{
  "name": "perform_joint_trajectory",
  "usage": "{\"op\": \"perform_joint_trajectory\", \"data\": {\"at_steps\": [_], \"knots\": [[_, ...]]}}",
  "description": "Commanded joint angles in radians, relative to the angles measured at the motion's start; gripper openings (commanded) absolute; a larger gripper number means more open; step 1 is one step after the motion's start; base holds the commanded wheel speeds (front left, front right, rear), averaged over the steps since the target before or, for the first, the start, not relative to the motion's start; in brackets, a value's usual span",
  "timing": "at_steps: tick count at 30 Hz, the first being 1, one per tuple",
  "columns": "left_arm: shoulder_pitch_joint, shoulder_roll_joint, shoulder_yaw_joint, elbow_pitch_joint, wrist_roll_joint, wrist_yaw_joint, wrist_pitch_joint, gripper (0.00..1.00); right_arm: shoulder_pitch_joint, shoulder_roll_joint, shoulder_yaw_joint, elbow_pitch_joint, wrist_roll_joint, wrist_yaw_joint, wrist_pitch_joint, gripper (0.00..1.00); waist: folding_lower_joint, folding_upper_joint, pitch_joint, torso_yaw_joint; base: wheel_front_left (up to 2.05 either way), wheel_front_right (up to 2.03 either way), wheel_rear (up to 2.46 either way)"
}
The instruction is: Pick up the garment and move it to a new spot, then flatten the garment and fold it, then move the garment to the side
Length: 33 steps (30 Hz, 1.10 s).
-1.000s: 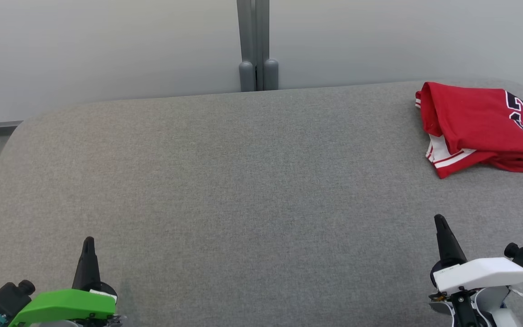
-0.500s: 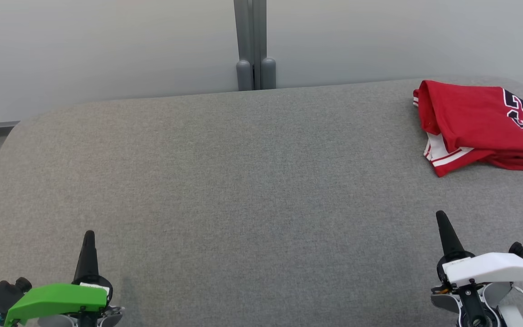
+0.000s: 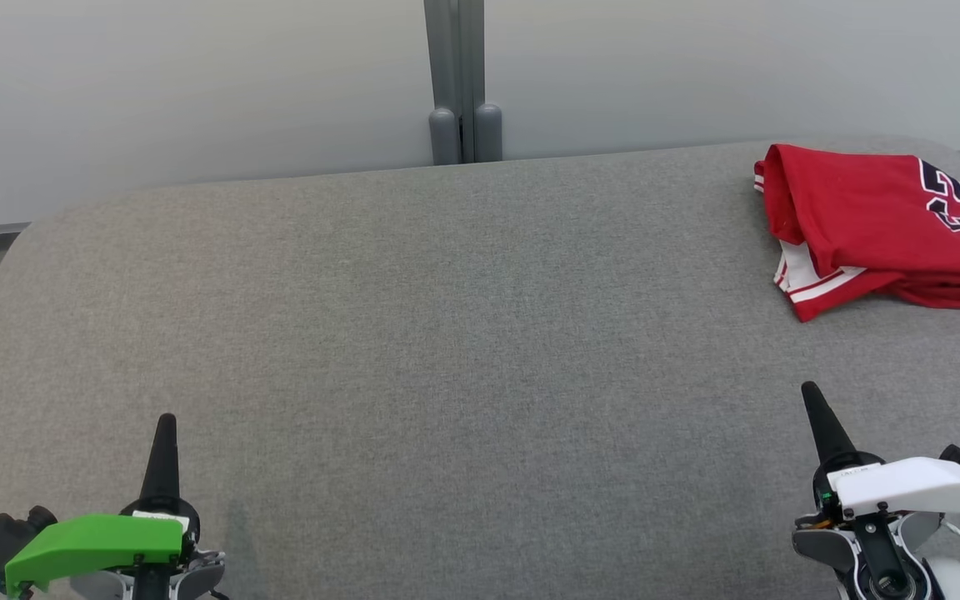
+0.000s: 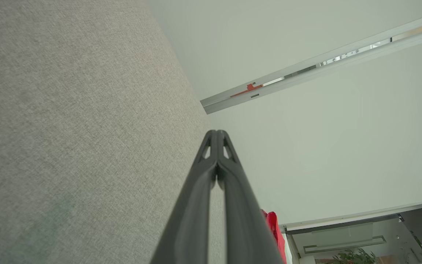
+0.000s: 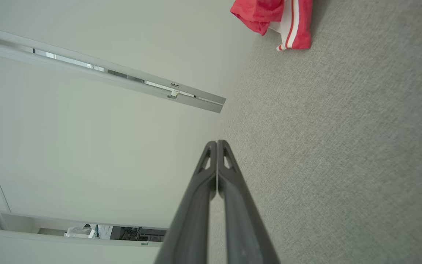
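The garment (image 3: pixel 872 221) is a red jersey with white stripes and dark lettering, lying folded at the far right of the grey cushioned surface (image 3: pixel 447 333). A red edge of the garment (image 4: pixel 271 223) peeks past the fingers in the left wrist view, and the garment (image 5: pixel 277 18) shows at the top of the right wrist view. My left gripper (image 3: pixel 165 421) is at the lower left, shut and holding nothing. At the lower right my right gripper (image 3: pixel 809 390) is shut and empty too, well in front of the garment. Both pairs of fingers (image 4: pixel 216 135) (image 5: pixel 216 145) are pressed together.
A pale wall with a grey vertical post (image 3: pixel 457 83) stands behind the surface. The surface's rounded far-left corner (image 3: pixel 38 233) drops off toward a grey ledge.
Both grippers have stayed roughly in place, still shut. The camera has shifted slightly; the garment lies where it was.
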Motion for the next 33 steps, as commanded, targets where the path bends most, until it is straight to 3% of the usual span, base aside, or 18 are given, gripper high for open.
{"op": "perform_joint_trajectory", "data": {"at_steps": [1, 33], "knots": [[-0.027, 0.002, 0.006, -0.011, -0.029, -0.003, 0.006, 0.0, -0.023, -0.004, -0.005, -0.004, 0.028, 0.001, 0.008, 0.0, 0.0, -0.0001, 0.0, -0.001, 0.0, 0.0, 0.0], [-0.048, -0.002, 0.016, -0.014, -0.277, -0.01, 0.073, 0.0, -0.047, -0.001, -0.035, 0.006, 0.28, 0.001, 0.076, 0.0, 0.0, -0.0001, 0.009, -0.016, 0.0, 0.0, 0.0]]}}
